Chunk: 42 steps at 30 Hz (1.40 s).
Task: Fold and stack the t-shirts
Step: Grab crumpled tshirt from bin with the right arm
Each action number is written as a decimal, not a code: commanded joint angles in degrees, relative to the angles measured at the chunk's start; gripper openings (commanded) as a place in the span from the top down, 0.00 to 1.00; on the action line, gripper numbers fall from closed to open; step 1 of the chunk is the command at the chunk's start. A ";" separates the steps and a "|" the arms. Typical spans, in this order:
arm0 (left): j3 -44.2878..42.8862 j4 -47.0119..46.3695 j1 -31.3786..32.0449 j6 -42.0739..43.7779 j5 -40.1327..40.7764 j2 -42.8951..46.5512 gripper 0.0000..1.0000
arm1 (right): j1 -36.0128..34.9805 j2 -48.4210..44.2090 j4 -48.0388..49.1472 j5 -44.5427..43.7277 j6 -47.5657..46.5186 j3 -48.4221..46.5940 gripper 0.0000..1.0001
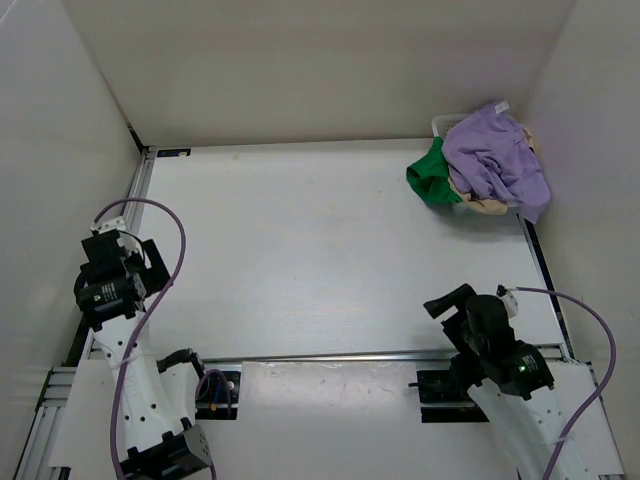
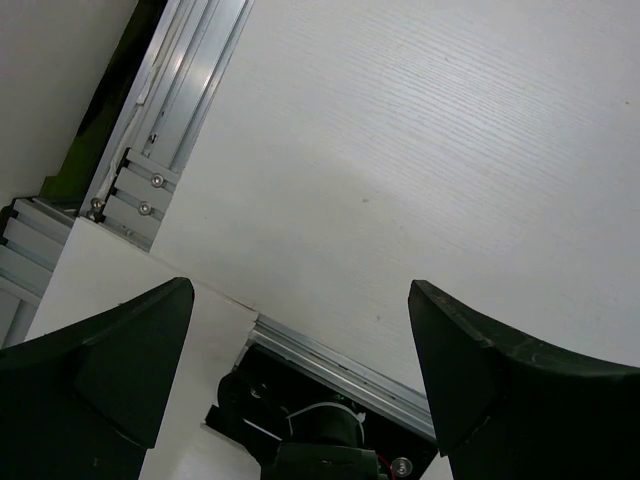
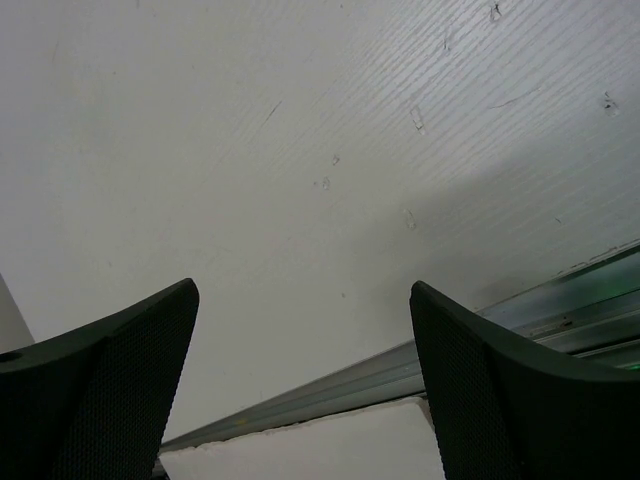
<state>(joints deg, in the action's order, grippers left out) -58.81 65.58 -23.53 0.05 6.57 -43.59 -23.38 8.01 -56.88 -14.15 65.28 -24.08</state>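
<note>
Starting looks to be the step in hand: no shirt is lying spread on the table (image 1: 300, 250), and the t-shirts (image 1: 480, 170) are bunching in and over the white basket (image 1: 441, 123), which is sitting in the far right corner. The lavender shirt (image 1: 495, 155) is draping over the basket's top, the green one (image 1: 430, 180) is spilling from its left side, and the tan one (image 1: 488, 206) is peeking out at its near edge. The right gripper (image 3: 302, 290) is hovering on the basket's near side, apart from it, jaws spread wide and gripping nothing. The left gripper (image 2: 300, 290) is hanging well apart from the basket, across the table from it, likewise gaping and bare. The next move is probably calling for the right gripper to reach the basket, pinch the lavender shirt at a loose fold and draw it onto bare board beside the basket. The table is showing as a white, faintly grained board, an aluminium rail (image 1: 400, 355) is running along the edge farthest from the basket, and white walls (image 1: 300, 70) are closing it in.
</note>
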 commanded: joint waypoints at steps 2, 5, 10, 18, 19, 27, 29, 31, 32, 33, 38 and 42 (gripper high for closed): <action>-4.03 -0.63 -0.38 -0.05 -0.50 0.26 0.00 | -0.27 0.87 -0.17 -0.17 0.20 -0.44 0.08; -7.97 -1.15 -0.38 -0.05 2.47 0.26 0.00 | -0.27 2.62 3.87 0.96 -3.39 -3.50 0.00; -14.48 -1.85 -0.38 -0.05 -0.21 0.26 0.00 | -0.27 13.23 13.17 -4.02 -11.91 -14.66 0.00; -21.17 -10.29 -0.38 -0.05 -10.79 -0.35 0.00 | 3.50 57.47 13.20 -19.69 -35.63 -59.90 0.00; -21.70 -11.78 -0.38 -0.05 -10.79 -0.35 0.00 | 5.51 61.64 13.20 -16.29 -38.44 -64.65 0.00; -24.42 -16.98 -0.38 -0.05 -11.32 -10.81 0.00 | 20.83 100.06 12.31 -11.25 -37.49 -96.93 0.00; -26.88 -16.98 -0.38 -0.05 -11.31 -16.15 0.00 | 22.05 107.60 13.55 -11.25 -40.04 -102.63 0.00; -28.72 -16.98 -0.38 -0.05 -11.84 -21.67 0.00 | 22.06 110.98 16.09 -11.25 -41.71 -104.15 0.04; -30.82 -16.98 -0.38 -0.05 -12.80 -23.36 0.00 | 22.75 113.34 16.88 -10.73 -41.72 -104.16 0.06; -31.80 -16.98 0.14 -0.05 -12.81 -24.86 0.00 | 22.76 114.24 17.50 -10.72 -41.72 -104.16 0.08; -36.20 -15.06 0.15 -0.05 -16.05 -30.58 0.00 | 23.28 116.09 17.51 -14.76 -42.50 -101.44 0.47; -34.02 -14.34 0.15 -0.05 -16.67 -29.80 0.00 | 23.29 113.20 17.51 -17.66 -43.22 -99.41 0.91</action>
<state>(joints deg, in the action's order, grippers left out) -91.77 50.33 -23.51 0.03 -7.33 -77.01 -0.51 126.26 -41.28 -28.03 23.03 -123.87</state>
